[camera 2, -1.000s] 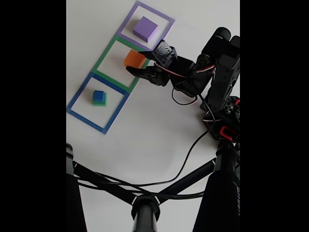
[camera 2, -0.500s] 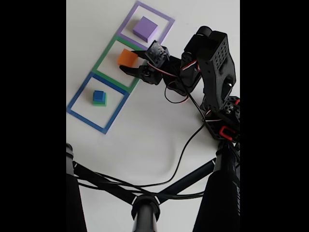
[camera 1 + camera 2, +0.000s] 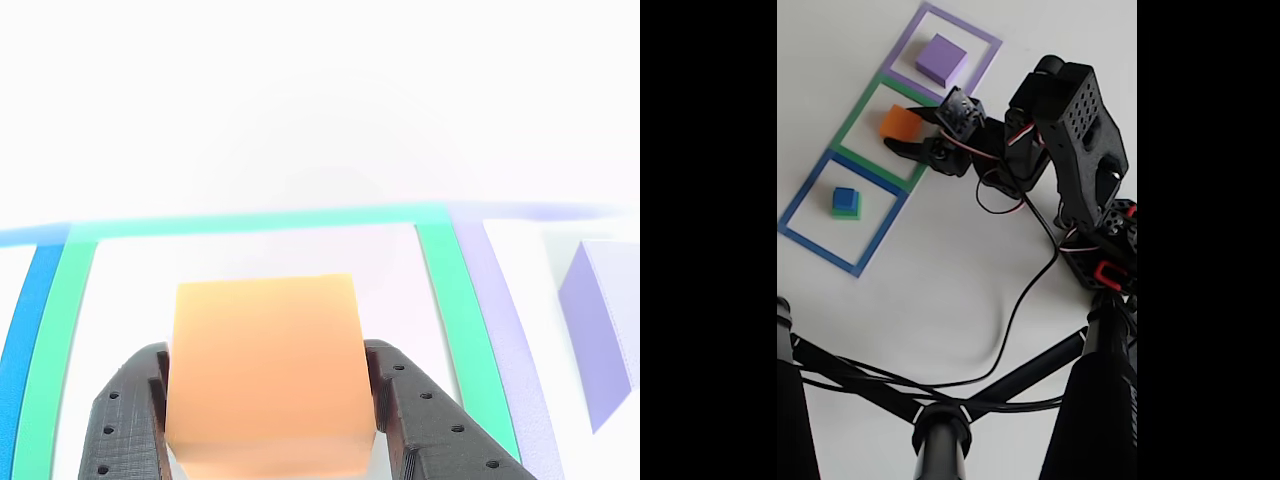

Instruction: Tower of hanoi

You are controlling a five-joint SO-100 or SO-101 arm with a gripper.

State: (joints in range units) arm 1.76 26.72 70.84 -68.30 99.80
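Blue cube [image 3: 845,197] stacked on green cube [image 3: 848,212] in blue outline [image 3: 800,192], unchanged. Orange cube [image 3: 899,123] carried leftward, deeper into green outline [image 3: 856,113]; fingers [image 3: 130,420] pinching orange cube both sides. Purple slab [image 3: 941,58] untouched in purple outline [image 3: 902,41]. Likely set-down pending.

The other view is heavily overexposed: its upper half washes out to blank white, and the orange cube [image 3: 265,372] looks pale and soft-edged. The purple slab [image 3: 600,330] at right is fairly sharp. The fixed view is evenly bright on the white surface [image 3: 940,290], with wide black bars at both sides and mild softness overall.
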